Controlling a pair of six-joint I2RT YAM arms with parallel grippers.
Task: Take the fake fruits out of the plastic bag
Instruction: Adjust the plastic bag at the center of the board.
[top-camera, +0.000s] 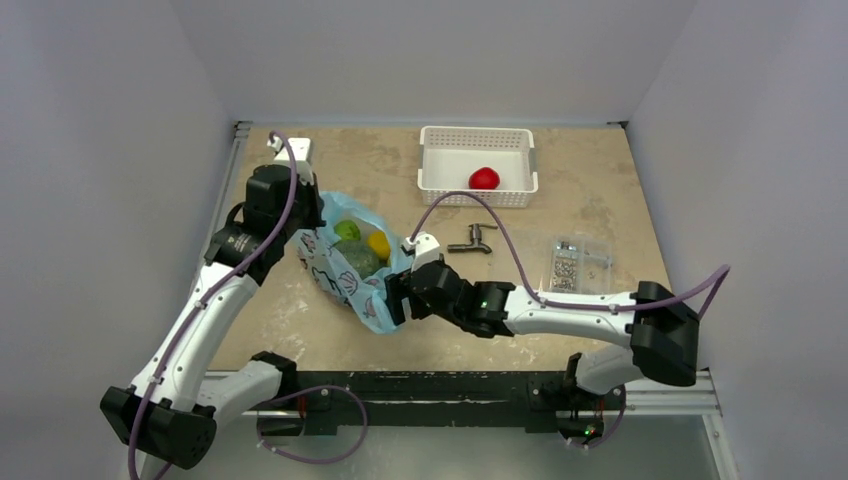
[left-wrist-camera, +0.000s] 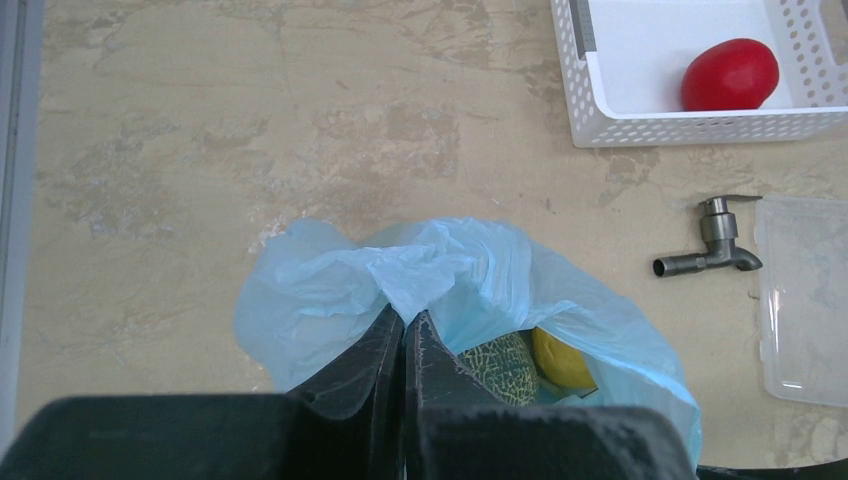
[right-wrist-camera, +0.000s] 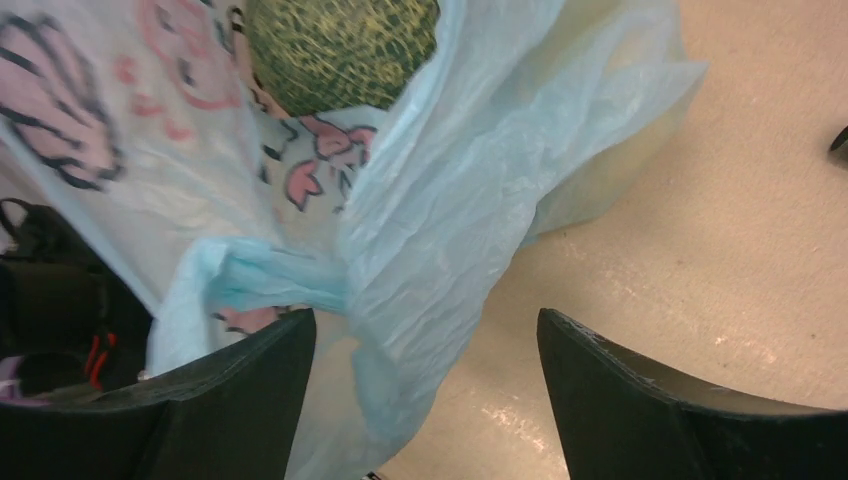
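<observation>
Jaws of my left gripper (left-wrist-camera: 405, 330) clamp the bag (left-wrist-camera: 470, 270) at its left rim; my right gripper (right-wrist-camera: 422, 325) gapes wide at the near edge. Pinch there, spread gently.

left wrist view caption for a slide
Left claw pinching the blue bag, green ball and lemon showing inside.

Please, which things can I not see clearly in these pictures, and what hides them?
Top view: how many fruits are in the plastic bag; its folds cover the lower ones.
Left wrist view: the bag's near part, hidden behind the left claw; clear container cut by the right edge.
Right wrist view: bumpy green ball cut by the top edge.
</observation>
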